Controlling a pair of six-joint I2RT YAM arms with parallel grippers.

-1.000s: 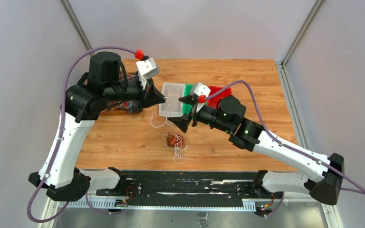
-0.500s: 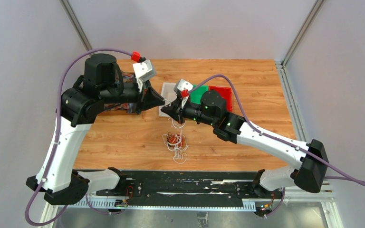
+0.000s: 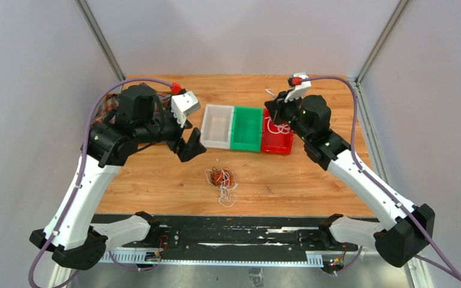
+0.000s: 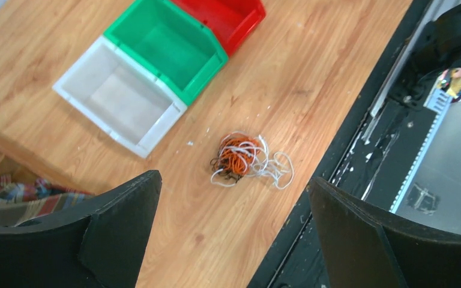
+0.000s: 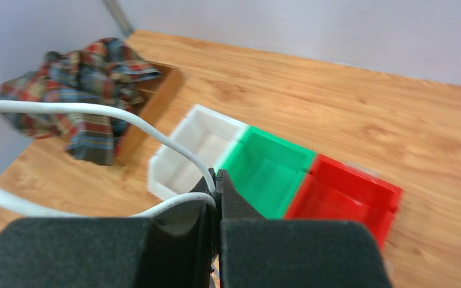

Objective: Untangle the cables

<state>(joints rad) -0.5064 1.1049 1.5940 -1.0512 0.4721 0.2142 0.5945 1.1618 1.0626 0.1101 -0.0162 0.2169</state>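
The right gripper (image 5: pixel 217 180) is clenched on a white cable (image 5: pixel 66 107) above the red bin (image 3: pixel 276 147), the rightmost of three bins. The cable's loops hang down into that bin. The other cables, an orange, white and dark tangle (image 3: pixel 221 179), lie on the counter (image 3: pixel 156 180) just near of the white bin. The left gripper (image 3: pixel 191 146) hovers released, left and far of the tangle, holding nothing.

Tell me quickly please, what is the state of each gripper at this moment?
Left gripper: open, holding nothing.
Right gripper: closed on a white cable.
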